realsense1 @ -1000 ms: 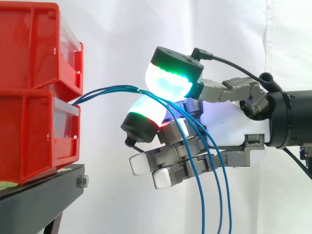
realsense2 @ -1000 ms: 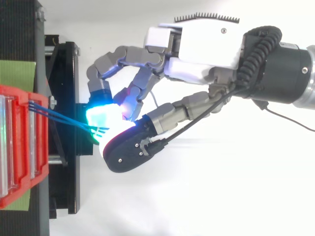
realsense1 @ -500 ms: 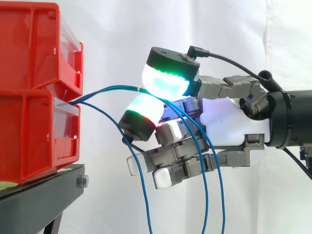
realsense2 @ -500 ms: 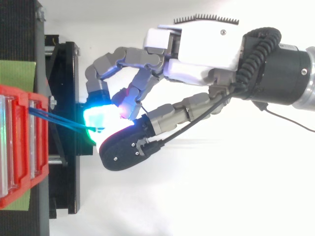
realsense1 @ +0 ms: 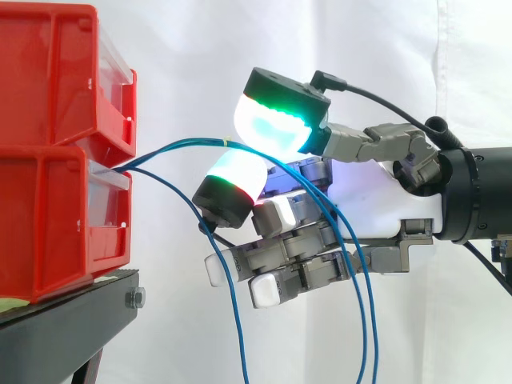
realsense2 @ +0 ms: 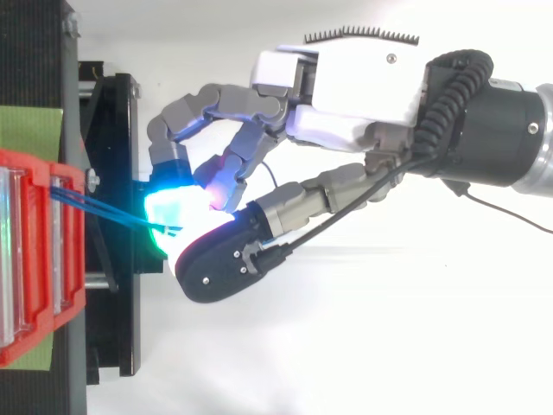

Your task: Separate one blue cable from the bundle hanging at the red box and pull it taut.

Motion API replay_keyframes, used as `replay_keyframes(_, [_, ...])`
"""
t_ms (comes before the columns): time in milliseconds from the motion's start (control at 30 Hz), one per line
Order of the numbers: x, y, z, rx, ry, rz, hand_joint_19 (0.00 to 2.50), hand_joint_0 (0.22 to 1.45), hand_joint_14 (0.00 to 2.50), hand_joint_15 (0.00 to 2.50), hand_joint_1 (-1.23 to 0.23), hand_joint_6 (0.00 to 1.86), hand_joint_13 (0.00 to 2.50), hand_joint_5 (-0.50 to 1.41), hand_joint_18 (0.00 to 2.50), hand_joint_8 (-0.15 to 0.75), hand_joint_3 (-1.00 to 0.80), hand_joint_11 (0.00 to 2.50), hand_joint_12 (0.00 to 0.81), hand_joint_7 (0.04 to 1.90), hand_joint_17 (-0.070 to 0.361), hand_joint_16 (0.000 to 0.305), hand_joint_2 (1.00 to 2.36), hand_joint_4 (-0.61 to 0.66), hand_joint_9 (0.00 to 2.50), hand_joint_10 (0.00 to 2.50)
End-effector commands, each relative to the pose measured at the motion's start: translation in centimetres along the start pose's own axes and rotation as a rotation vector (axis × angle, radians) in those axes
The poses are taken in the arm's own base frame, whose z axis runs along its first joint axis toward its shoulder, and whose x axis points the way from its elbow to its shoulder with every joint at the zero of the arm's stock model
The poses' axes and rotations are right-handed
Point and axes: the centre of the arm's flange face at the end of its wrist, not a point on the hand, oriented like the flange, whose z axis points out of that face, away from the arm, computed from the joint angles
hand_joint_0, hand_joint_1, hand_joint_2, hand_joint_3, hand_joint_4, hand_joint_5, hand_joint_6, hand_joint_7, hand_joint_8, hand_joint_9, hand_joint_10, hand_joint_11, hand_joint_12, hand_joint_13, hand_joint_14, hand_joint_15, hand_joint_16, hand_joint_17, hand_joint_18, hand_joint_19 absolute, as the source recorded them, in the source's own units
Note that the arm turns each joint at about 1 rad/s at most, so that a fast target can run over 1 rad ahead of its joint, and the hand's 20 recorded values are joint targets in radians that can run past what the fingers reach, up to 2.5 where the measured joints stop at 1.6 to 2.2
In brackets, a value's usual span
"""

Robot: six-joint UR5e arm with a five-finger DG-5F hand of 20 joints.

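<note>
— Blue is what moved: a second ago all three strands ran over the hand (realsense1: 376,200), and now the third cable (realsense1: 236,320) has slipped off. It leaves the lower red box (realsense1: 56,200) and hangs slack in front of the lower pad (realsense1: 232,184), clear of the hold.

— And the other two?

— The two blue cables (realsense1: 192,144) rise from the same box, pass between the upper pad (realsense1: 276,124) and the lower one, then drape over the curled fingers and drop away below. So the hand is closed on that pair, though loosely. The upper pad has lifted a touch in the last half second, and the side view shows a sliver of gap between the pads.

— So is one separated or not?

— One is apart from the bundle, yes, but I'd judge it the wrong way round: the hand keeps two and the lone strand is the free one. Nothing is taut either, since the held pair sags in an arc from the box.

— What does the top view add?

— Little. The hand (realsense2: 363,86) sits just off the black stand (realsense2: 112,173), with the strands (realsense2: 104,210) running from the box into the glowing pads.

— Next, then?

— Probably shed one more strand before pulling back. With the pinch this light, both could slide out.
</note>
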Motion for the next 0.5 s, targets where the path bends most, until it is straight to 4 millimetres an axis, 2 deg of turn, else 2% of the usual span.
replay_keyframes(0, [0.00, -0.06, -0.03, 0.001, 0.000, 0.000, 0.52, 0.60, 0.01, 0.30, -0.65, 0.82, 0.72, -0.19, 0.72, 0.321, -0.42, 0.74, 0.283, 1.33, 0.084, 0.037, 1.01, 0.16, 1.00, 0.02])
replay_keyframes(200, [0.00, -0.06, -0.03, 0.001, 0.000, 0.000, 0.51, 0.60, 0.01, 0.29, -0.70, 0.83, 0.70, -0.19, 0.72, 0.327, -0.19, 0.74, 0.274, 1.44, 0.083, 0.037, 1.02, 0.13, 0.97, 0.02])
replay_keyframes(300, [0.00, -0.06, -0.03, 0.001, 0.000, 0.000, 0.51, 0.63, 0.01, 0.28, -0.77, 0.87, 0.66, -0.22, 0.72, 0.318, -0.11, 0.74, 0.272, 1.37, 0.083, 0.037, 1.03, 0.12, 0.91, 0.02])
replay_keyframes(467, [0.12, -0.06, -0.02, 0.001, 0.002, 0.000, 0.48, 0.71, 0.01, 0.27, -0.85, 0.87, 0.64, -0.23, 0.70, 0.306, -0.15, 0.76, 0.270, 1.36, 0.084, 0.037, 1.03, 0.13, 0.88, 0.02])
